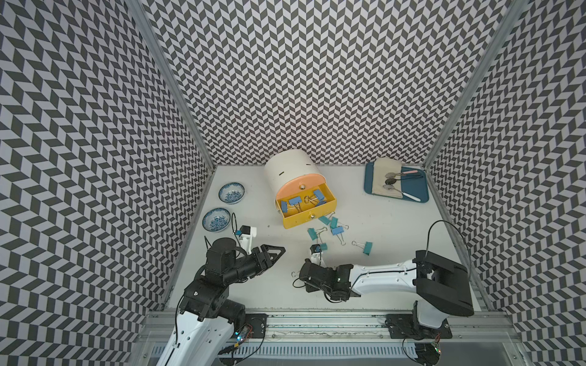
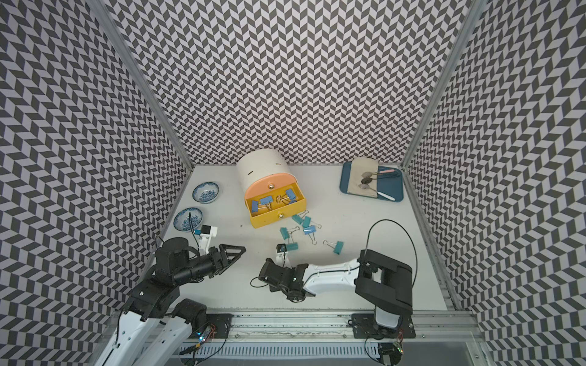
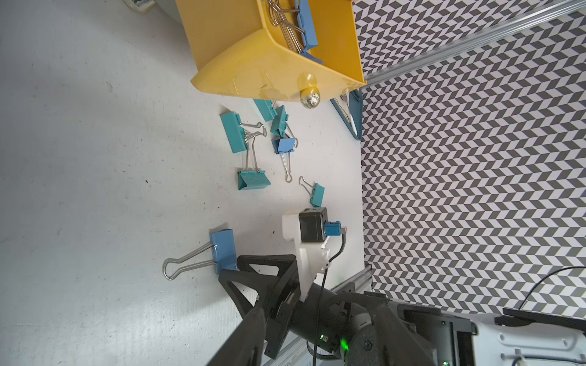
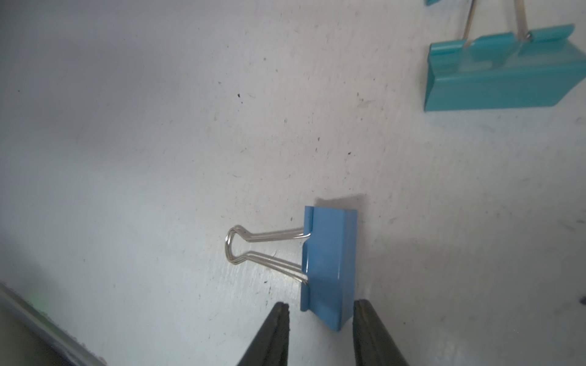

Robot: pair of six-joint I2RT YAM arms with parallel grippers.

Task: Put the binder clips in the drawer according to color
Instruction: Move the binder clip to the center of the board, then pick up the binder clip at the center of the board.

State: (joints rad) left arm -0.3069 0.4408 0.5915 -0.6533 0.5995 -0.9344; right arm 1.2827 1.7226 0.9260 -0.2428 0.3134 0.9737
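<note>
In both top views the cream cabinet [image 1: 287, 172] stands just above the middle of the frame, at the back of the white table [image 1: 380, 272]. Its salmon top drawer [image 1: 293, 190] is closed and its yellow drawer [image 1: 298, 222] is pulled out, with several blue clips [image 1: 296, 200] lying inside. Just below and right of the drawer front, teal clips [image 1: 312, 234] and one loose blue clip [image 1: 337, 230] lie scattered on the table, with another teal clip [image 1: 367, 248] a little apart to the right. The right gripper [image 4: 321, 303] reaches low over the table in the lower middle of the frame. In the right wrist view its jaws stand apart, and the near end of a blue binder clip [image 4: 329, 269] lies between the fingertips [image 4: 279, 326], not clamped. That clip rests on the table with its wire handles pointing to frame left. The left gripper [image 1: 277, 253] hovers left of centre, pointing right, well apart from the clips; its jaws are apart. Two blue-and-white bowls [image 1: 231, 192] sit at the table's left edge. A blue tray [image 1: 418, 198] holding spoons [image 1: 393, 181] on a cloth [image 1: 380, 177] sits at the upper right.
</note>
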